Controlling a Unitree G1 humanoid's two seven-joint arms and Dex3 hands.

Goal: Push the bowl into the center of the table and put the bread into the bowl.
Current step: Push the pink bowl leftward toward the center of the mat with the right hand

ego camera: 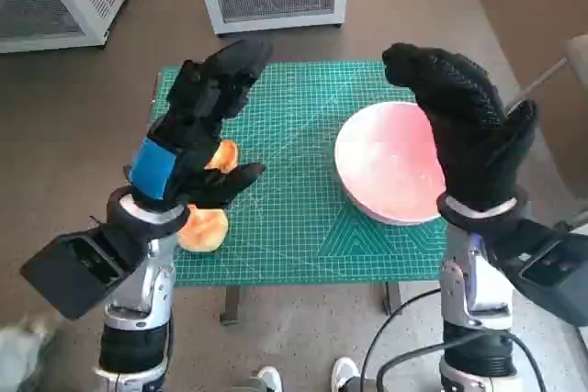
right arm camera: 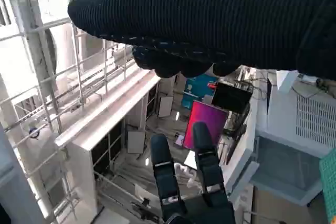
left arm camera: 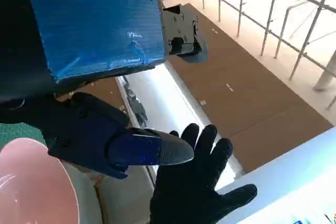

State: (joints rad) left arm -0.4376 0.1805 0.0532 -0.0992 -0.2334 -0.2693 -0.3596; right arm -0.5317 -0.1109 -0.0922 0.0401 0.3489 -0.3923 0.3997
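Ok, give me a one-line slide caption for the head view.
Both hands, left and right, raised open above the green mat; pink bowl at its right, bread at its left.

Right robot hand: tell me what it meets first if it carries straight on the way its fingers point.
Probably nothing on the table. The right robot hand is raised beside the pink bowl, fingers aimed past the green mat's far edge; it is well above the table.

On the bench (ego camera: 303,254), the bread (ego camera: 204,227) lies well left of the bowl (ego camera: 386,167), which sits at the bench's right edge.
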